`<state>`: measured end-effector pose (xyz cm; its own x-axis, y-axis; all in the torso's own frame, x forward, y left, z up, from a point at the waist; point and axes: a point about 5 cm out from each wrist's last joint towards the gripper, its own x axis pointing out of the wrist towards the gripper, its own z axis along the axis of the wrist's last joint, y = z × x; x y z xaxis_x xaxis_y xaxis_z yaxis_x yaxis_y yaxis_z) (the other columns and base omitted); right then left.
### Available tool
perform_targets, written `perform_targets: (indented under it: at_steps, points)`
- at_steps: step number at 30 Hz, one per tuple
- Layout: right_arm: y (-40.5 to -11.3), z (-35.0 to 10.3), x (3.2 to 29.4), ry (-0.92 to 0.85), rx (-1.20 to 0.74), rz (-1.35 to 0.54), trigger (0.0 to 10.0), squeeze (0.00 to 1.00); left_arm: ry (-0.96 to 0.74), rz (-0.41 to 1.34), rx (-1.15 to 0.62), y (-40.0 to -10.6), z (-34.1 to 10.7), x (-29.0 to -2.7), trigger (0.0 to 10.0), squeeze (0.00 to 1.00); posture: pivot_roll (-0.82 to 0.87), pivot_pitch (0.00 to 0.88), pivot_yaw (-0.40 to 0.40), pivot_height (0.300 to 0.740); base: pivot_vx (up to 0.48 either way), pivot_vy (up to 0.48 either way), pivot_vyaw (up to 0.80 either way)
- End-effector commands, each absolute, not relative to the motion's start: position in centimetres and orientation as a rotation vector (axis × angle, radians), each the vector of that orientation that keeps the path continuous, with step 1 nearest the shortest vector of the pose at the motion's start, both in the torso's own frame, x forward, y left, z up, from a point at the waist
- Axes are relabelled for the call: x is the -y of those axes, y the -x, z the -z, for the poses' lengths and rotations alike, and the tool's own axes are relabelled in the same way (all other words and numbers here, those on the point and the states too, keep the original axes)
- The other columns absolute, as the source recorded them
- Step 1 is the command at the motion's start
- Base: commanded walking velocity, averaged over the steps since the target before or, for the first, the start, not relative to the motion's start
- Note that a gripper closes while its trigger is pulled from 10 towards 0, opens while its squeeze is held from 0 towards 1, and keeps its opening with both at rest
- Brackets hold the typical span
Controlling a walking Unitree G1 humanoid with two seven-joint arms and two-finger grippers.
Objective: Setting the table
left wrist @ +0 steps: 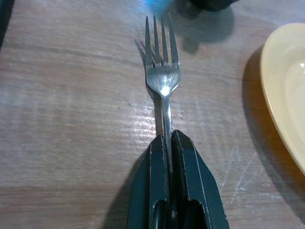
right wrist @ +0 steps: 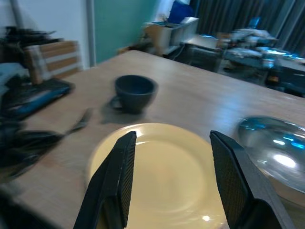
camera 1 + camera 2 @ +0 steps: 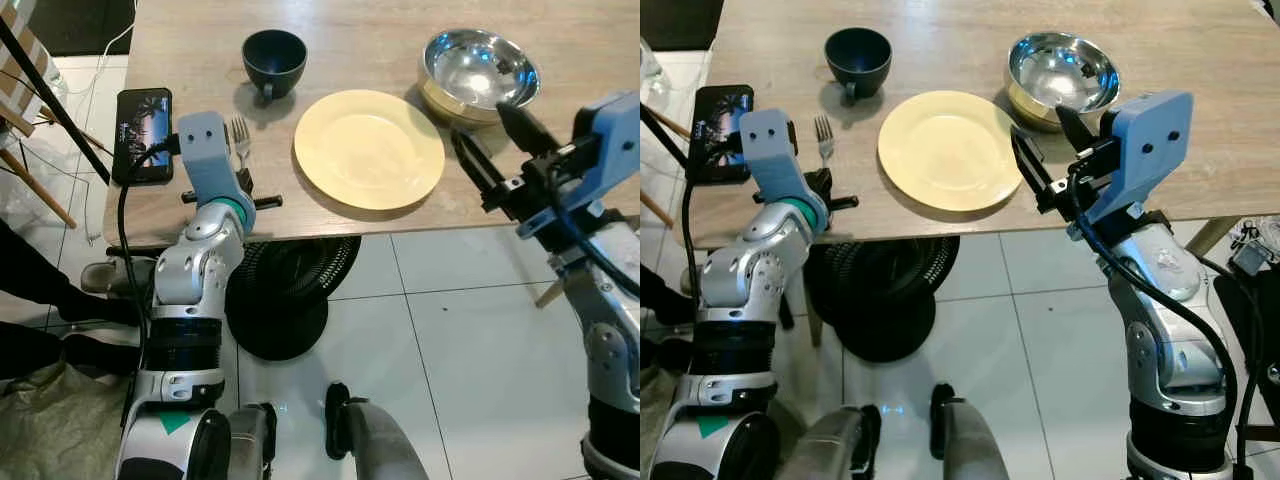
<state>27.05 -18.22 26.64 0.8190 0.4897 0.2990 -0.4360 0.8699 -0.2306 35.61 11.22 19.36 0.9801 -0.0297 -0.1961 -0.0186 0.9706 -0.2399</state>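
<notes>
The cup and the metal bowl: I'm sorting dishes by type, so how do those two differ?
The cup is dark and matte; the bowl is shiny silver metal and reflects light. The cup is narrower with a handle on its near side; the bowl is wider with no handle. The cup stands behind the fork; the bowl sits to the right behind the yellow plate. Both stand upright and empty on the wooden table.

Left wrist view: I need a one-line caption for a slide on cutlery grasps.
Left gripper shut on a fork handle, tines pointing away, on the wooden table beside a yellow plate.
</notes>
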Motion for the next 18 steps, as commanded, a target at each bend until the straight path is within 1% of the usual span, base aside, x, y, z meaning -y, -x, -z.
perform_targets:
  at_steps: [1, 3, 4, 7, 9, 10, 11, 12, 13, 15, 16, 18]
  points:
    - [-26.6, -26.2, 17.7, 0.149, 0.321, -0.596, 10.0, 0.00, 0.241, 0.008, -0.220, -36.0, -19.0, -11.0, 10.0, 0.00, 0.00, 0.162, 0.021, 0.740, 0.000, 0.000, 0.00]
    - [-26.3, -25.4, 17.0, 0.148, 0.274, -0.693, 10.0, 0.00, 0.245, 0.021, -0.199, -36.9, -19.9, -10.9, 10.0, 0.00, 0.00, 0.159, 0.025, 0.740, 0.000, 0.000, 0.00]
    - [-26.3, -25.1, 17.1, 0.187, 0.256, -0.716, 10.0, 0.00, 0.252, 0.029, -0.200, -37.1, -20.2, -10.8, 10.0, 0.00, -0.01, 0.158, 0.027, 0.740, 0.000, 0.000, 0.00]
    - [-26.3, -25.1, 17.2, 0.216, 0.239, -0.729, 10.0, 0.00, 0.255, 0.035, -0.204, -37.2, -20.3, -10.7, 10.0, 0.00, -0.01, 0.158, 0.027, 0.740, 0.000, 0.000, 0.00]
    - [-26.5, -25.6, 18.6, 0.324, 0.207, -0.725, 10.0, 0.00, 0.270, 0.045, -0.214, -37.2, -20.5, -10.5, 10.0, 0.00, -0.01, 0.159, 0.025, 0.740, 0.000, 0.000, 0.00]
    - [-26.5, -25.6, 18.6, 0.324, 0.207, -0.725, 10.0, 0.00, 0.270, 0.045, -0.214, -37.2, -20.5, -10.5, 10.0, 0.00, -0.01, 0.159, 0.025, 0.740, 0.000, 0.000, 0.00]
    - [-26.6, -25.9, 19.2, 0.355, 0.195, -0.721, 10.0, 0.00, 0.273, 0.047, -0.216, -37.2, -20.6, -10.4, 10.0, 0.00, -0.01, 0.158, 0.025, 0.740, 0.000, 0.000, 0.00]
    - [-26.8, -26.4, 20.3, 0.394, 0.185, -0.695, 10.0, 0.00, 0.285, 0.053, -0.223, -37.2, -20.6, -10.2, 10.0, 0.00, -0.02, 0.160, 0.024, 0.740, 0.000, 0.000, 0.00]
    - [-26.8, -26.4, 20.3, 0.394, 0.185, -0.695, 10.0, 0.00, 0.285, 0.053, -0.223, -37.2, -20.6, -10.2, 10.0, 0.00, -0.02, 0.160, 0.024, 0.740, 0.000, 0.000, 0.00]
    - [-27.3, -26.9, 22.0, 0.448, 0.165, -0.640, 10.0, 0.00, 0.311, 0.064, -0.244, -37.1, -20.4, -9.8, 10.0, 0.00, -0.02, 0.162, 0.023, 0.740, 0.000, 0.000, 0.00]
    - [-27.3, -26.9, 22.5, 0.459, 0.158, -0.629, 10.0, 0.00, 0.318, 0.067, -0.251, -37.1, -20.3, -9.6, 10.0, 0.00, -0.02, 0.163, 0.022, 0.740, 0.000, 0.000, 0.00]
    - [-27.3, -26.6, 22.5, 0.458, 0.151, -0.628, 10.0, 0.00, 0.321, 0.069, -0.257, -37.0, -20.2, -9.4, 10.0, 0.00, -0.02, 0.164, 0.022, 0.740, 0.000, 0.000, 0.00]
